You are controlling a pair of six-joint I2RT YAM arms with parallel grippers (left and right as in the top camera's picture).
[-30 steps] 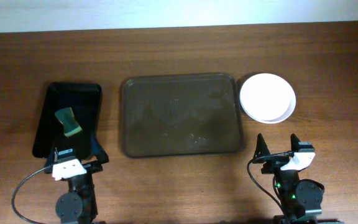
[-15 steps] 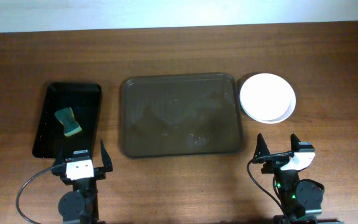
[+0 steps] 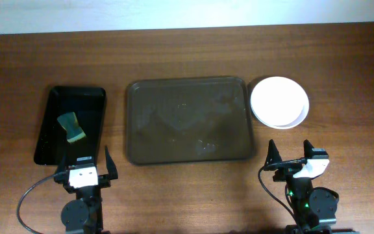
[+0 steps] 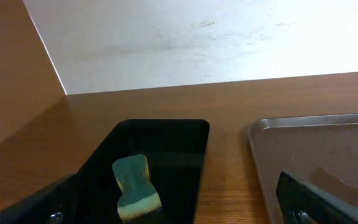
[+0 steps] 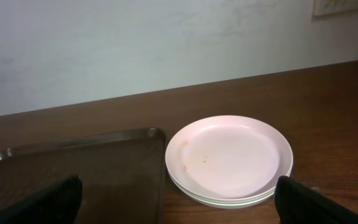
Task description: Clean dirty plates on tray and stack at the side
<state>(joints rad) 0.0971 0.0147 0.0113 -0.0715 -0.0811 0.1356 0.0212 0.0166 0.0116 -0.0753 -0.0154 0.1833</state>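
The white plates sit stacked on the table just right of the dark brown tray; the stack also shows in the right wrist view, the top plate with a few tiny specks. The tray holds no plates. My left gripper is open and empty near the table's front edge, below the black tray. My right gripper is open and empty, in front of the plate stack. The tray's left rim shows in the left wrist view.
A narrow glossy black tray at the left holds a green and yellow sponge, also in the left wrist view. A pale wall runs along the table's far edge.
My left gripper has swung a little right and squared up from one second ago; since half a second ago nothing has moved. The right arm has stayed still.
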